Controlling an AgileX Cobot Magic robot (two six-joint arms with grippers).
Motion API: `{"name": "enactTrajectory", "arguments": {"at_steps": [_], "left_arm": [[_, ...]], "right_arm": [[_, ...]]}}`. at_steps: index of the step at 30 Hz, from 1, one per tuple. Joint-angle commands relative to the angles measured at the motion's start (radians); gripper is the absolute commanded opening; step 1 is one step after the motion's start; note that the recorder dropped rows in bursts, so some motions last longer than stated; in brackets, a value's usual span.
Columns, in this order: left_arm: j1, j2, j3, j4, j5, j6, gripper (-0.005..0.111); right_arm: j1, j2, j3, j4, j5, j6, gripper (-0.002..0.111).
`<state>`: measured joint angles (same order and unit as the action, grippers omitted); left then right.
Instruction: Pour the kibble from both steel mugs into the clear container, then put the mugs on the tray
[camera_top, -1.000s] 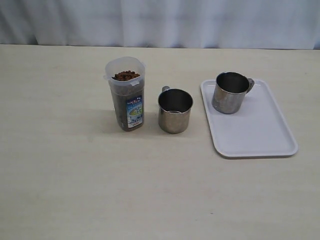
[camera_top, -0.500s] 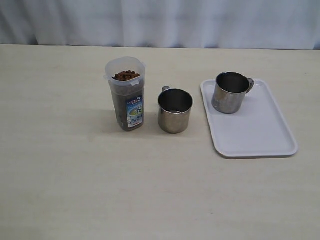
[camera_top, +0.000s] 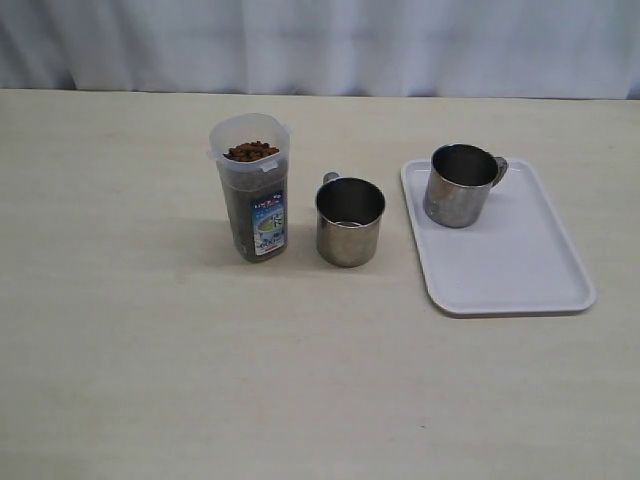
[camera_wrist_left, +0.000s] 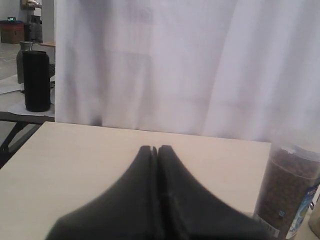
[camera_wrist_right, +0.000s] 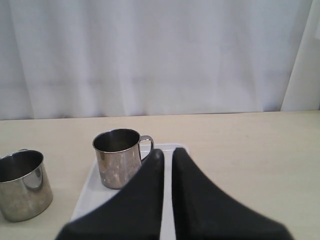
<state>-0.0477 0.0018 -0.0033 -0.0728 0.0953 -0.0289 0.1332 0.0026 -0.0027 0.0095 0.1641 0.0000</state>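
The clear container (camera_top: 253, 190) stands left of centre, filled nearly to the rim with brown kibble (camera_top: 251, 151). One steel mug (camera_top: 350, 222) stands on the table just right of it and looks empty inside. The other steel mug (camera_top: 460, 186) stands upright at the far end of the white tray (camera_top: 510, 270). Neither arm shows in the exterior view. My left gripper (camera_wrist_left: 154, 148) is shut on nothing, with the container (camera_wrist_left: 287, 190) off to one side. My right gripper (camera_wrist_right: 167, 151) is shut to a thin slit, empty, short of the tray mug (camera_wrist_right: 117, 157).
A white curtain hangs behind the table's far edge. The right wrist view also shows the table mug (camera_wrist_right: 22, 185) beside the tray (camera_wrist_right: 87, 195). A dark cylinder (camera_wrist_left: 36, 80) stands on another table beyond the curtain in the left wrist view.
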Motion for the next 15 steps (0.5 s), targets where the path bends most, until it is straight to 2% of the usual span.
{"name": "enactTrajectory", "arguments": {"at_steps": [1, 9, 15], "left_arm": [[0.003, -0.002, 0.003, 0.009, 0.001, 0.001, 0.0], [0.003, -0.002, 0.003, 0.038, 0.001, 0.029, 0.0], [0.001, -0.002, 0.003, 0.047, 0.102, 0.029, 0.0]], "right_arm": [[-0.002, -0.003, 0.003, 0.007, -0.002, 0.0, 0.005], [-0.002, -0.003, 0.003, 0.007, -0.002, 0.0, 0.005], [-0.002, -0.003, 0.003, 0.007, -0.002, 0.0, 0.005]]}}
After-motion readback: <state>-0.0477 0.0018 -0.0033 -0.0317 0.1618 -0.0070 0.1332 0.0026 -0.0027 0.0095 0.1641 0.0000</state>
